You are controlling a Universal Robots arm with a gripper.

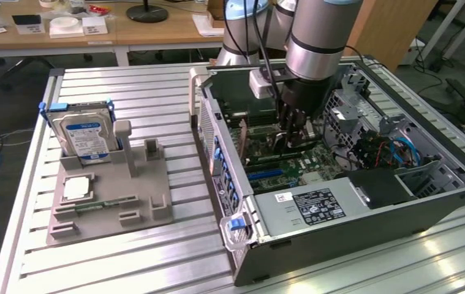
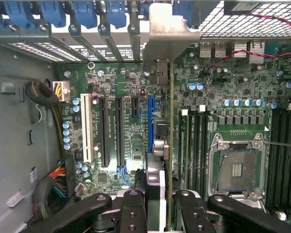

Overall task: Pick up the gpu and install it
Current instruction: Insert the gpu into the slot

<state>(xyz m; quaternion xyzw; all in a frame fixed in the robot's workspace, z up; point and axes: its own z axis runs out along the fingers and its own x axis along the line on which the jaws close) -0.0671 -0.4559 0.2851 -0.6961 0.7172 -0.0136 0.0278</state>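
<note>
Black end effector (image 2: 157, 201) clamps the thin dark edge-on gpu card (image 2: 170, 145) above the green motherboard (image 2: 131, 126), silver bracket at twelve o'clock.

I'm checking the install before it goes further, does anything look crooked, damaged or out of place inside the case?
Nothing stands out. The thin dark circuit-board gpu sits edge-on, held in the black gripper, running parallel to the blue slot on the green motherboard. No loose or broken parts show.
</note>
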